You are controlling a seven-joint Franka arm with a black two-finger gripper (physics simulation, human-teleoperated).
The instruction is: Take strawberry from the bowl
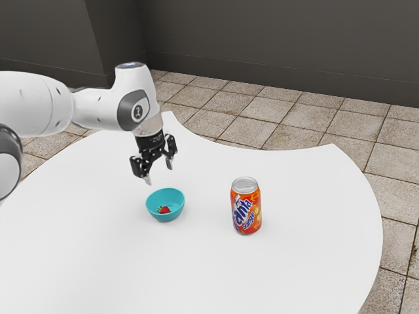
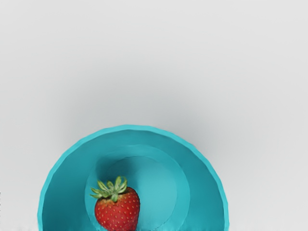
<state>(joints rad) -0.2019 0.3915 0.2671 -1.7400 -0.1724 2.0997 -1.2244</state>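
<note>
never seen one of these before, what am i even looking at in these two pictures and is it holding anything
The white machine is a robot arm. At its end is a black gripper with two fingers, which works like a simple hand. Both pictures are computer renders of one moment.

The exterior view is taken from beside the arm, which comes in from that view's left over a white table. The wrist view comes from a camera on the arm's hand, looking down at the table.

On the table stand a turquoise bowl and an upright orange Fanta can. A red strawberry with green leaves lies inside the bowl.

Nothing is held: the gripper's fingers are apart, above the bowl.
</note>
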